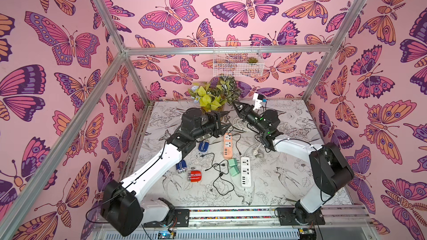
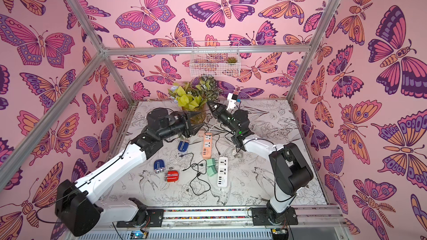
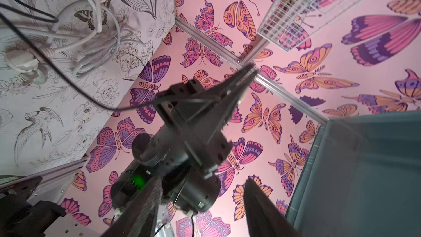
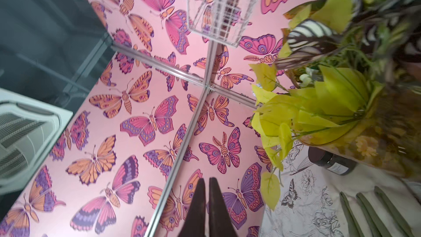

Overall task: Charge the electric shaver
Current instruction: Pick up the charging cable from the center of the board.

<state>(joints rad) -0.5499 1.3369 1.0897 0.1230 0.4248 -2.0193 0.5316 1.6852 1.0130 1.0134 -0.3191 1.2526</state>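
Blue oval electric shaver [image 1: 203, 146] lies near the open, empty left tool [image 1: 227, 119]. The shut right tool [image 1: 235, 105] risks snagging the yellow-leaved potted plant [image 1: 208, 98].

The left arm [image 1: 157, 167] and right arm [image 1: 293, 145] are showing white shells, black joints and thin black cables [image 1: 163, 151]; the right gripper [image 4: 206, 178] is tapering to dark points.

Bright even light, soft shadows; wrist views blurred close-up, edges distorted.
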